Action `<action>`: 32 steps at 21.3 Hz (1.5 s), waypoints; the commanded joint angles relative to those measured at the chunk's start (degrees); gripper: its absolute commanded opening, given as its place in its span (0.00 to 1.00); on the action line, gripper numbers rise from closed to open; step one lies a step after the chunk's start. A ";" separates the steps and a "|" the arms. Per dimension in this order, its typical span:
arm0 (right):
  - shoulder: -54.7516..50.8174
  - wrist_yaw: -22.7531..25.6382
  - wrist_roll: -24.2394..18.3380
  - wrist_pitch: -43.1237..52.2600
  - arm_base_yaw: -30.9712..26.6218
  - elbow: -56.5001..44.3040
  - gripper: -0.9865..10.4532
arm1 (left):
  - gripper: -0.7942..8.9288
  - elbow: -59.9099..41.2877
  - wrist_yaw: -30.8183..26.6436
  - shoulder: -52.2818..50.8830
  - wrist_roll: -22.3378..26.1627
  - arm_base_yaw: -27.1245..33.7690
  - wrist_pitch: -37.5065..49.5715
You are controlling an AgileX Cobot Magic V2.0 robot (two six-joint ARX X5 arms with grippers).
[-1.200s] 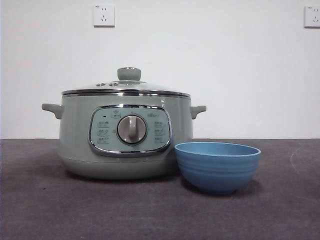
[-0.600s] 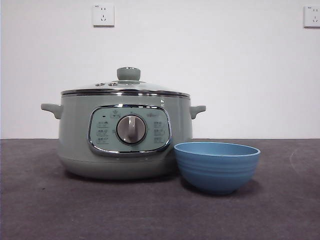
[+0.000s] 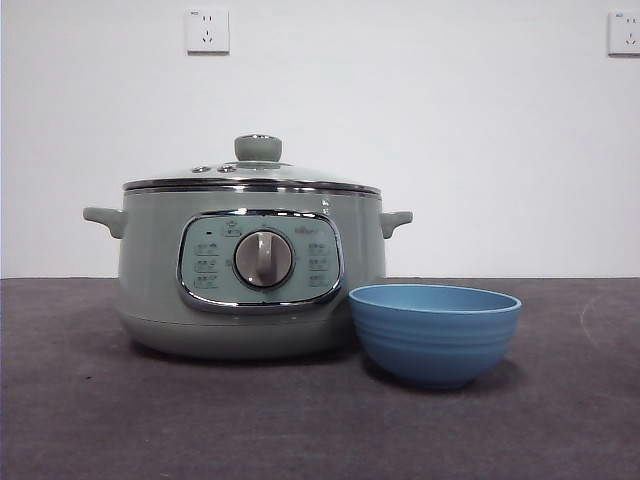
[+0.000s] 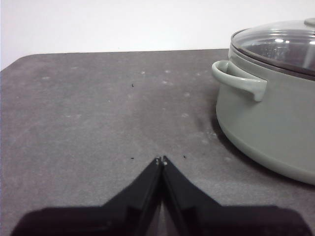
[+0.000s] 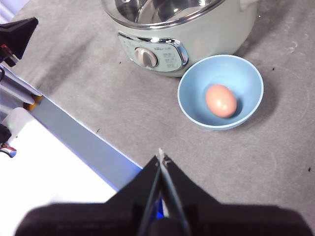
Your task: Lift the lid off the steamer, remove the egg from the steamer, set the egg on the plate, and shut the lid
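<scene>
Grey table (image 3: 100,420) | right wrist view only: egg (image 5: 221,100) inside plate (image 5: 194,105)

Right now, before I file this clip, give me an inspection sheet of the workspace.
Surface: dark grey table, faintly speckled.
Steamer: upright, lid seated on it.
Plate: close beside the steamer, holding the egg.
Clutter: nothing seen.
Left gripper: shut, empty, low over bare table beside the steamer.
Right gripper: shut, empty, above the table, short of the plate.
Cables: nothing seen.
Surroundings: white wall with two sockets; a white-and-blue panel past the table edge.
</scene>
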 commanded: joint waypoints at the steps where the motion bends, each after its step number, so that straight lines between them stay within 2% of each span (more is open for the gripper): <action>1: -0.04 0.15 -0.26 0.11 0.07 -0.39 0.09 | 0.08 -0.83 -0.04 -0.15 -1.25 0.13 -0.15; 17: -0.04 0.15 -0.31 0.11 0.07 -0.39 0.09 | 0.08 -0.83 0.00 -0.13 -2.21 0.13 0.33; 18: -0.11 0.48 -2.40 0.42 -0.07 -0.39 0.09 | 0.08 -0.83 0.00 -0.13 -2.21 0.13 0.33; 20: -2.23 4.20 -5.51 3.19 -2.95 -0.57 0.09 | 0.08 -0.83 0.00 -0.13 -2.21 0.13 0.33; 21: -3.78 4.39 -6.69 7.28 -5.81 -1.27 0.09 | 0.08 -0.83 -0.02 -0.13 -2.21 0.13 0.33; 24: -10.12 2.80 -6.25 18.49 -16.35 -5.99 0.09 | 0.08 -0.83 0.00 -0.13 -2.21 0.13 0.33; 27: -17.57 2.86 -9.94 27.91 -26.23 -15.19 0.09 | 0.08 -0.83 0.00 -0.13 -2.21 0.13 0.33; 29: -22.36 2.91 -10.19 34.12 -30.03 -22.77 0.09 | 0.08 -0.83 0.00 -0.13 -2.21 0.13 0.33; 32: -27.08 3.34 -10.19 40.87 -31.98 -31.61 0.09 | 0.08 -0.83 0.00 -0.13 -2.21 0.13 0.33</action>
